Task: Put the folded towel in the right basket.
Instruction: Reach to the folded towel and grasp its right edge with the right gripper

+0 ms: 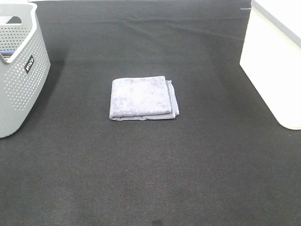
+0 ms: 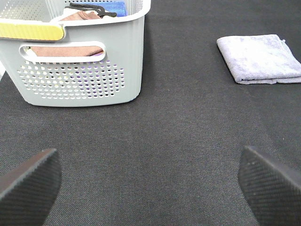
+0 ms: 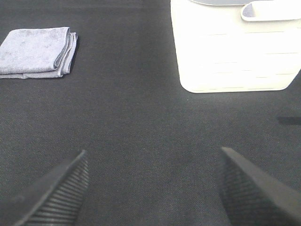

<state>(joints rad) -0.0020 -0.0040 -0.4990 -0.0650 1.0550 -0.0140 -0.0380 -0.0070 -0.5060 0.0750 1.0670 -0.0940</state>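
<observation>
Dark cloth (image 1: pixel 150 183) covers the whole table, from the near edge to the far one, and everything else rests on it.

At the far right stands the white basket (image 1: pixel 275 70), solid-walled and partly cut off by the edge of the high view. The right wrist view shows one wall of it and a handle slot at its rim. What lies inside it cannot be seen.

At the far left stands the grey basket (image 1: pixel 21 80), its walls pierced with rows of small holes and a small black label (image 1: pixel 29 63) on the side facing the middle. The left wrist view shows a brownish cloth (image 2: pixel 66 51) through its handle slot, something blue (image 2: pixel 115 7) deeper inside, and a yellow strip (image 2: pixel 30 31) along its rim.

The towel (image 1: pixel 142 98), pale lavender-grey and folded into a neat square, lies flat in the middle of the table, between the two baskets and well apart from both. Its stacked layers show along its right and near edges. Nothing touches it.

The left gripper (image 2: pixel 149 188) hangs over bare cloth near the grey basket, jaws spread wide and holding nothing, with the towel off to its right. The right gripper (image 3: pixel 155 190) hangs over bare cloth near the white basket, jaws likewise spread wide and empty, with the towel off to its left.
</observation>
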